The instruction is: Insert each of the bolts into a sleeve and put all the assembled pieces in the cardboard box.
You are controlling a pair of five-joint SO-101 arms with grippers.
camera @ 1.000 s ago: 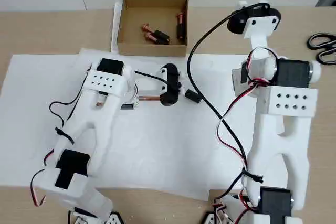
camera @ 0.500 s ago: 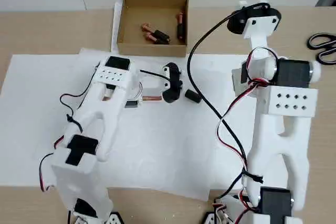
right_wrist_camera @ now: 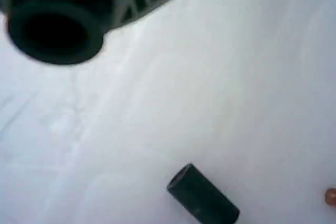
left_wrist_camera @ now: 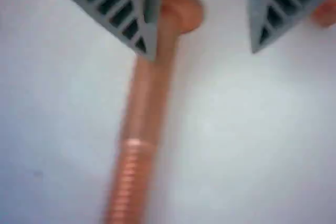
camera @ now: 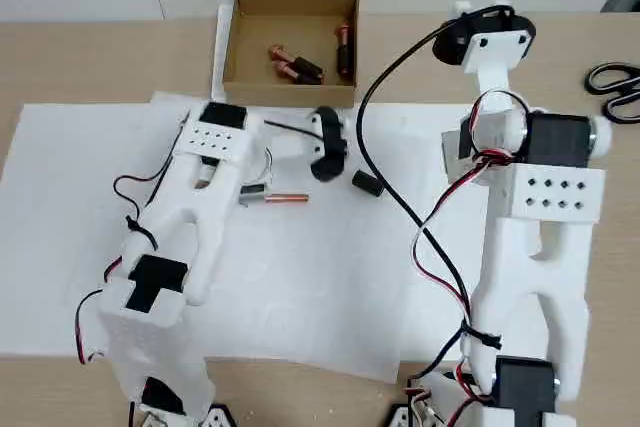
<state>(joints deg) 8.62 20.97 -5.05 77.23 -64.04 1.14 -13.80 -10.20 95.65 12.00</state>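
High view: assembled pieces (camera: 300, 69) lie in the cardboard box (camera: 290, 95), while two bare bolts (camera: 290, 198) and one loose sleeve (camera: 368, 184) rest apart on white paper (camera: 300, 287) covering the bench (camera: 80, 57). The left tool (left_wrist_camera: 202, 48) stands released, one finger (left_wrist_camera: 126, 14) just beside a bolt's head. Whether the right tool (right_wrist_camera: 121, 3) is clenched cannot be told. These last pieces apparently remain to be joined and boxed.

Bolt (camera: 290, 198) lies flat on white sheet (camera: 330, 287), mid-frame, left of loose sleeve (camera: 368, 184), the two apart. I note box (camera: 290, 95) at upper centre holding assembled pieces (camera: 298, 69). Scissors (camera: 615, 90) at right edge.
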